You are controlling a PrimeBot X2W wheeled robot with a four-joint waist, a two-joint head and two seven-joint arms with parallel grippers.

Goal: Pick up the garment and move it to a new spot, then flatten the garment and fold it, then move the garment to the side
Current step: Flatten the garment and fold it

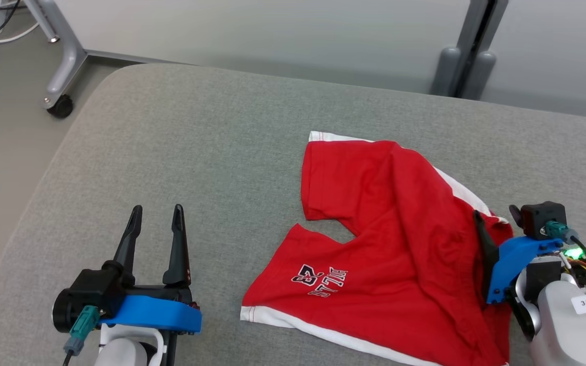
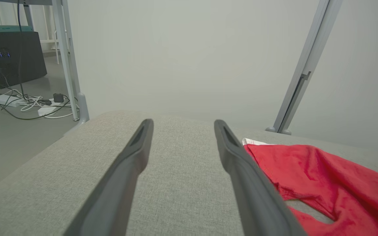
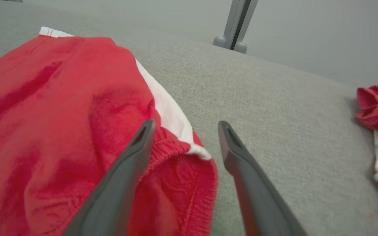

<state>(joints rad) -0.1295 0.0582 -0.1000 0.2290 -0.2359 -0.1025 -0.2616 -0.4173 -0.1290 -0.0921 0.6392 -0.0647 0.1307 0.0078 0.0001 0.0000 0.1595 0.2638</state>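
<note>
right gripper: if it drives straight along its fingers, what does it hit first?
Likely the red shorts: the open right gripper points over their waistband corner, one finger lined up with the white side stripe. Past that, bare grey cushion. Height above the fabric is unclear.

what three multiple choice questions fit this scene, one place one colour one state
1. Where do the red shorts lie from the left gripper? A to its left B to its right C under it
2. What colour is the hem trim? A blue B white C black
3. How is the right gripper? A shut on the shorts B shut on nothing C open
Key: B, they lie to its right in the head view; B, a white band edges the hem; C, its fingers stand apart at the waistband.
</note>
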